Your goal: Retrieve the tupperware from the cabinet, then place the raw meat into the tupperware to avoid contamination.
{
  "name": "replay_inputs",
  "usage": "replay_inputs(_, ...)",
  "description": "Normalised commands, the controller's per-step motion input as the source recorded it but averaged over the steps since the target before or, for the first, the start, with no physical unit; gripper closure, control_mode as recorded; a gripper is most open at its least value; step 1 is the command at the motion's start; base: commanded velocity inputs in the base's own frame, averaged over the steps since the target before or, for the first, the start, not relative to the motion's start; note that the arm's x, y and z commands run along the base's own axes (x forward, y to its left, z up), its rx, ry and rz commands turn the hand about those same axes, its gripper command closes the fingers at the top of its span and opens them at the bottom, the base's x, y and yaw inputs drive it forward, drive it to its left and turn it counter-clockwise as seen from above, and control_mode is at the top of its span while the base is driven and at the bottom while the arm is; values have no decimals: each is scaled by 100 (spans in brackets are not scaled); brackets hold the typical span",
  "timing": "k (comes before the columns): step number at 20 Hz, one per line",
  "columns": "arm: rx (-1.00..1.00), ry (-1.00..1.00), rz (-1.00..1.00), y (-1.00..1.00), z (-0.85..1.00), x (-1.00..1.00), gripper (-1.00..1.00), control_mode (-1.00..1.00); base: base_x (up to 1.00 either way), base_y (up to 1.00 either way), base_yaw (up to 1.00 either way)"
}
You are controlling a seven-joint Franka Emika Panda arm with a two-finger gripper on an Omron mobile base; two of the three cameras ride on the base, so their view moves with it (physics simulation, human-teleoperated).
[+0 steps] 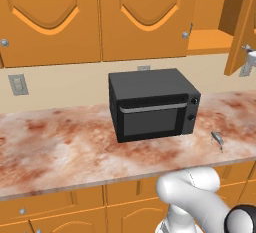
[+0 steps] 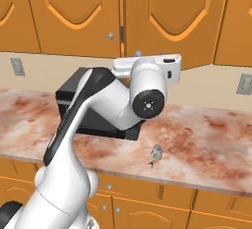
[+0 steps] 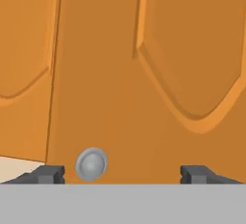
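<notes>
End effector (image 3: 122, 174) spread wide, released, facing glossy orange-brown cabinet (image 3: 144, 98) door with arched raised panel; round silver knob (image 3: 91, 164) at 7 o'clock.

no readable text, no labels, no brand marks, no numbers on anything

White arm (image 2: 106, 110) fronts black microwave (image 2: 74, 93); one upper cabinet (image 2: 167, 19) door open.

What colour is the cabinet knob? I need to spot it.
Silver-grey, round knob on the orange-brown cabinet door; clearest in the hand view.
</notes>
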Motion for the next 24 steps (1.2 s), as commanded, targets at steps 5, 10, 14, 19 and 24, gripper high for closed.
replay_inputs(5,0,-14,0,-14,12,-56,-100,-100,0,0,0)
replay_inputs(10,-11,-4,0,21,1,-51,-100,-100,0,0,0)
replay_inputs(14,-20,0,-1,34,0,-31,-100,-100,0,0,0)
replay_inputs(19,-26,-1,-3,34,0,-30,-100,-100,0,0,0)
replay_inputs(24,-27,-5,-6,46,0,-24,-100,-100,0,0,0)
